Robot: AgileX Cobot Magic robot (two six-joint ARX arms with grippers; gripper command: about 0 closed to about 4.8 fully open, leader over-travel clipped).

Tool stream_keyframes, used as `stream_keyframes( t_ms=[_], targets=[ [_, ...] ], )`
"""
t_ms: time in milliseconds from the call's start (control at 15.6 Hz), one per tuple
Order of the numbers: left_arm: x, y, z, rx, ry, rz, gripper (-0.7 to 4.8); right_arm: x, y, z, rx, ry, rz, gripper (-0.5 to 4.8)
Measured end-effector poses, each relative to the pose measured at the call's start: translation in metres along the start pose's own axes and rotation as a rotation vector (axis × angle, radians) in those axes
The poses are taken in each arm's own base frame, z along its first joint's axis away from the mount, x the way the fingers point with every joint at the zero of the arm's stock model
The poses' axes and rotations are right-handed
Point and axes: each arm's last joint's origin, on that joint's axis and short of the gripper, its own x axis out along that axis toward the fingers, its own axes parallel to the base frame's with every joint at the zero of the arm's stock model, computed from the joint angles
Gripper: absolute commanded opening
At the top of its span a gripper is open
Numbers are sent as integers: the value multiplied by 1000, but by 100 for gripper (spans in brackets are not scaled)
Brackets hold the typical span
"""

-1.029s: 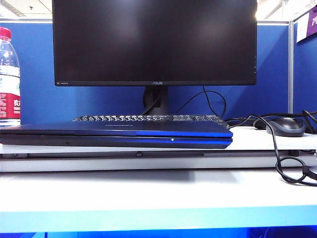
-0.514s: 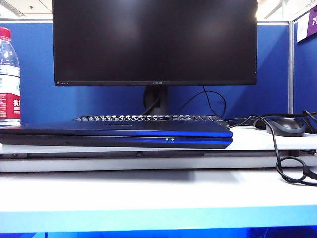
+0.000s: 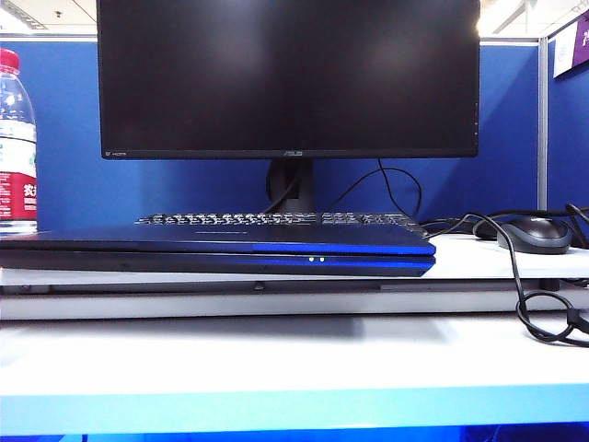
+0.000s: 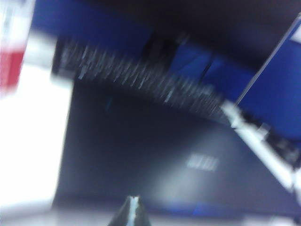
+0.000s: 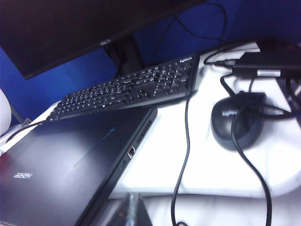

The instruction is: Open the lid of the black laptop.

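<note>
The black laptop (image 3: 216,261) lies closed on the white desk, two small white lights lit on its front edge. Its lid (image 3: 216,241) lies flat on the base, dark with a bluish sheen. Neither gripper shows in the exterior view. The left wrist view is blurred; there my left gripper (image 4: 134,201) is shut and empty, just in front of the lid's (image 4: 155,155) front edge. In the right wrist view my right gripper (image 5: 133,200) is shut and empty, beside the laptop's right front corner, with the lid (image 5: 61,165) next to it.
Behind the laptop are a black keyboard (image 3: 276,219) and a large ASUS monitor (image 3: 287,78) on a stand. A mouse (image 5: 235,120), a power brick (image 5: 268,63) and looping cables (image 3: 543,313) lie to the right. A water bottle (image 3: 17,138) stands at the left.
A second white light has come on at the laptop's front edge. The lid stays flat. The exterior picture has shifted very slightly.
</note>
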Motion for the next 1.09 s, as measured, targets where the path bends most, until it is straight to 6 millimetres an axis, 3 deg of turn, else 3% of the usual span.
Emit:
stream_keyframes(
  t_ms=[257, 450, 579, 707, 836, 1093],
  targets=[
    [-1, 4, -10, -50, 97, 44, 22, 6, 17, 4, -2, 36, 116, -7],
    [-1, 3, -10, -98, 113, 11, 23, 13, 47, 39, -61, 36, 210, -7],
    [-1, 2, -10, -107, 134, 18, 22, 30, 70, 62, -148, 79, 257, -7],
    [-2, 2, -10, -108, 137, 18, 23, 59, 83, 50, -186, 282, 282, -7],
    [-2, 2, -10, -113, 140, 20, 22, 80, 103, 18, -251, 495, 349, -7],
    [-5, -4, 0, -115, 153, 26, 22, 71, 137, -8, -349, 519, 376, -7]
  ],
)
